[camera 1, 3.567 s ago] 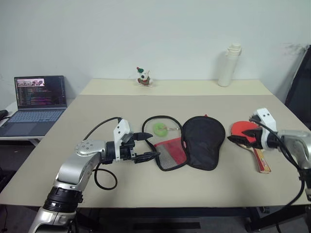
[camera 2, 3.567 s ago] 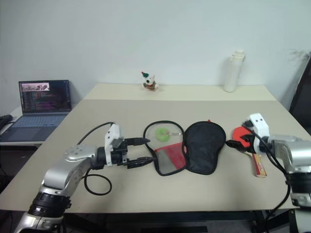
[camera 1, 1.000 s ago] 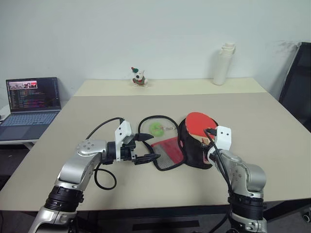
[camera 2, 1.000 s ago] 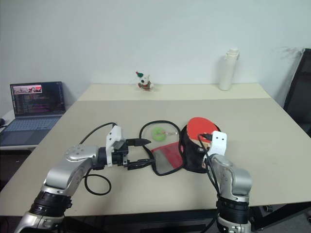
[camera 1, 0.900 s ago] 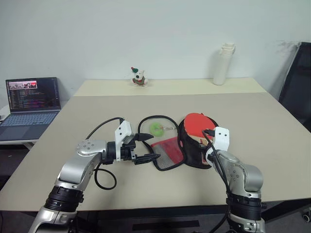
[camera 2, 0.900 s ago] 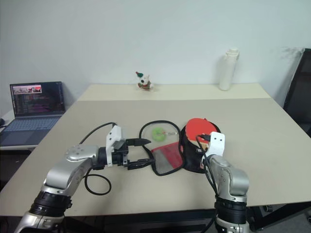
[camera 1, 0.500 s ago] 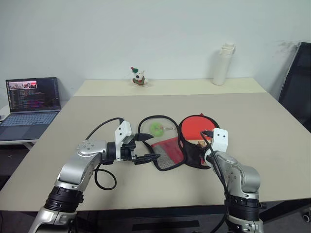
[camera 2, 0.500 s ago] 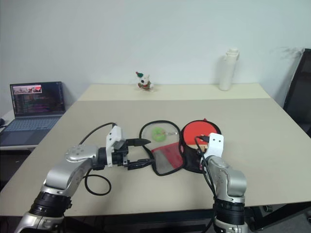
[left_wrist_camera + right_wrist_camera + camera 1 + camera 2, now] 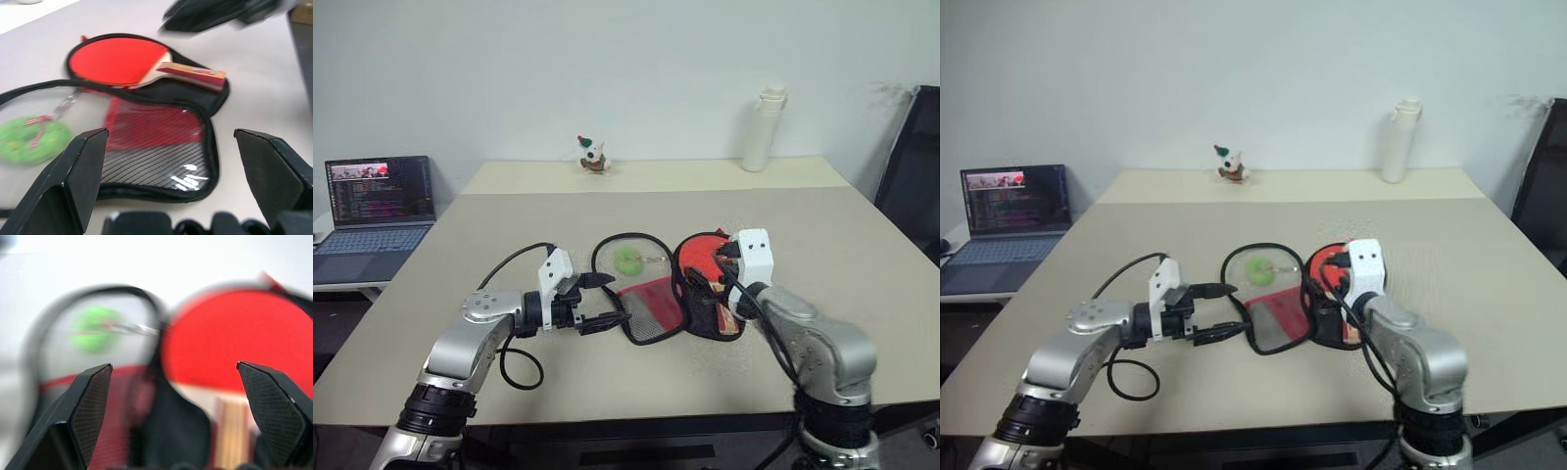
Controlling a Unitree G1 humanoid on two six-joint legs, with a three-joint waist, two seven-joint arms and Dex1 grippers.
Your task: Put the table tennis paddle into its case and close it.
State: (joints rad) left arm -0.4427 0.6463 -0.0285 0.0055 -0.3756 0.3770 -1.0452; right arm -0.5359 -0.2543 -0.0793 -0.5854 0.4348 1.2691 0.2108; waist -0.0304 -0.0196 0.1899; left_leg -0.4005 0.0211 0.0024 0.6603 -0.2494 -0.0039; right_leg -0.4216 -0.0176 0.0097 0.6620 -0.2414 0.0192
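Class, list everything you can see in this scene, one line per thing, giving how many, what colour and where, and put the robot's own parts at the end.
table tennis paddle: one, red face with striped wooden handle, lying in the open case.
case: one, black with red lining and a mesh panel, lying open at the middle of the table.
charm: one, green, on the open flap of the case.
table: one, beige, in front of the robot.
bottle: one, white, upright at the far right of the table.
toy figure: one, white with red and green, at the far edge of the table.
laptop: one, dark, screen lit, on a surface left of the table.
chair: one, black, at the right edge.
left pincer: open, beside the case's flap.
right pincer: open, above the paddle.
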